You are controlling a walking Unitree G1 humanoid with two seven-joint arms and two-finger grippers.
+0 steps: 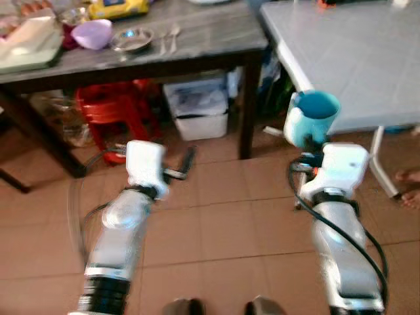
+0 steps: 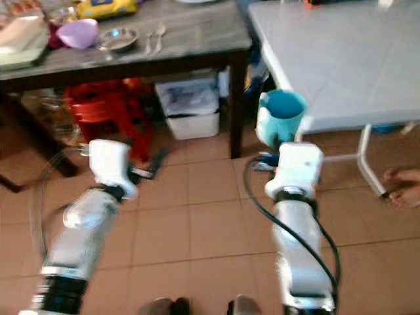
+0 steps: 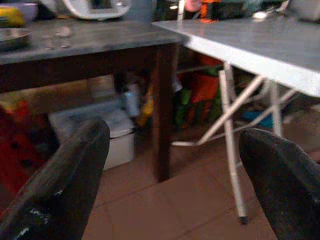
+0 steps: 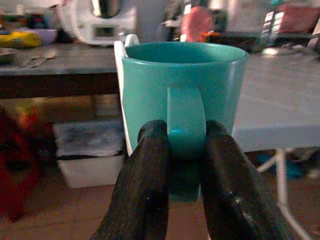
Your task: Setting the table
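Observation:
My right gripper [image 4: 182, 145] is shut on the handle of a teal mug [image 1: 314, 117], held upright in the air just in front of the near edge of the grey folding table [image 1: 354, 52]. A white piece shows along the mug's side [image 4: 120, 65]. My left gripper [image 3: 175, 165] is open and holds nothing; it hovers high over the tiled floor, in front of the dark wooden table [image 1: 197, 39]. On that table lie a purple bowl [image 1: 92, 33], a metal dish [image 1: 131, 39] and two spoons [image 1: 168, 38].
Under the wooden table stand a red plastic stool [image 1: 111, 108] and a white bin [image 1: 197, 108]. The folding table's white metal legs [image 1: 380, 164] stand to my right. A person's bare feet [image 1: 410, 187] are on the floor at far right. Brown floor tiles lie ahead.

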